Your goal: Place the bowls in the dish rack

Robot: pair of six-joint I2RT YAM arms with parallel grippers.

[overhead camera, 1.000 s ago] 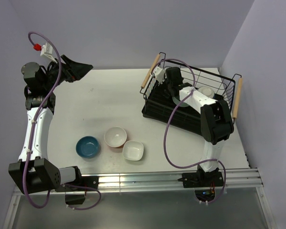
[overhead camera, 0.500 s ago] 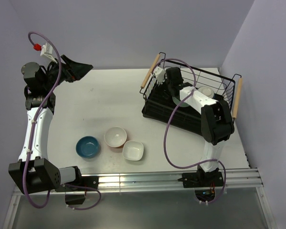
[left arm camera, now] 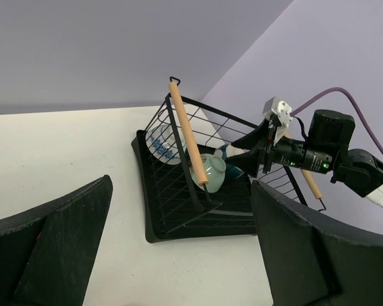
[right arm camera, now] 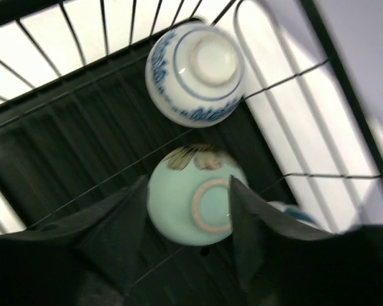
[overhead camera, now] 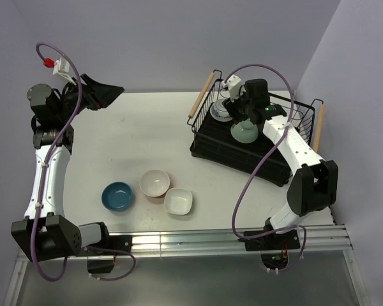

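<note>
The black wire dish rack [overhead camera: 208, 144] stands at the back right. A mint green bowl [overhead camera: 242, 132] and a blue-and-white patterned bowl [overhead camera: 219, 113] lie in it, bottoms showing. My right gripper [overhead camera: 245, 112] hovers just above the mint bowl [right arm camera: 193, 205], closing, its fingers [right arm camera: 118, 233] framing it from above without touching. On the table in front sit a blue bowl [overhead camera: 117, 196], a white bowl with orange outside [overhead camera: 154, 183] and a squarish white bowl [overhead camera: 179, 201]. My left gripper [overhead camera: 105, 92] is raised at the back left, open and empty.
The rack [left arm camera: 179, 197] has a light wooden handle [overhead camera: 201, 94] at each end. The right arm's purple cable [overhead camera: 258, 67] arcs over the rack. Walls close in behind and to the right. The left wrist view shows bare table [left arm camera: 64, 153] left of the rack.
My right arm has lifted higher over the rack. This uncovers the mint green and blue-and-white bowls. The left arm has not moved.
</note>
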